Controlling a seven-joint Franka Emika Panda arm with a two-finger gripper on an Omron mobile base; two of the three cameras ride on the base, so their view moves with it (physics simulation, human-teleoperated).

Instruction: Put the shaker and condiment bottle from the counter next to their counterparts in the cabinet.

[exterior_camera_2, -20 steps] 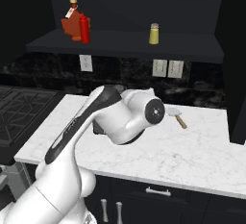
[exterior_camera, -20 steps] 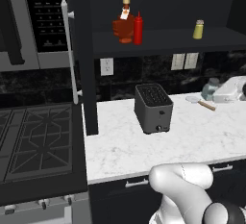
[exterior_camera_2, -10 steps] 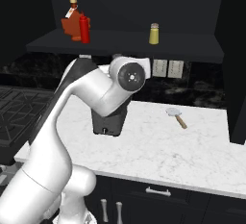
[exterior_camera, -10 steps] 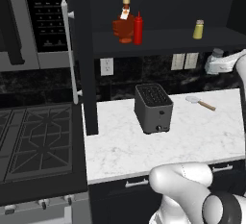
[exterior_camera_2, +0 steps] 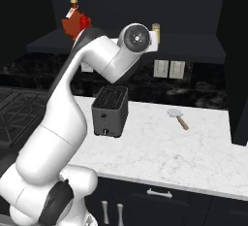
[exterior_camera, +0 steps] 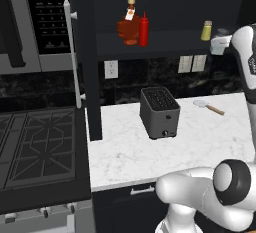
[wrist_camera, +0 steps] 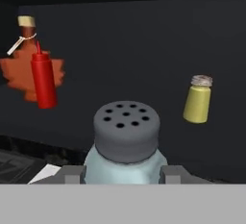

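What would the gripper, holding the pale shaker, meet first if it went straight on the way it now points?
Probably the cabinet's dark back wall, between the red condiment bottle and yellow shaker; depth is unclear. The gripper holds the pale shaker.

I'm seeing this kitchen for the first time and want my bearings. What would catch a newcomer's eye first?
The white arm reaching up toward the black cabinet, its gripper shut on the pale shaker with the dark perforated cap. On the shelf ahead, the red condiment bottle stands by the amber bottle, with the yellow shaker farther right. Below, a dark toaster sits on the white marble counter.
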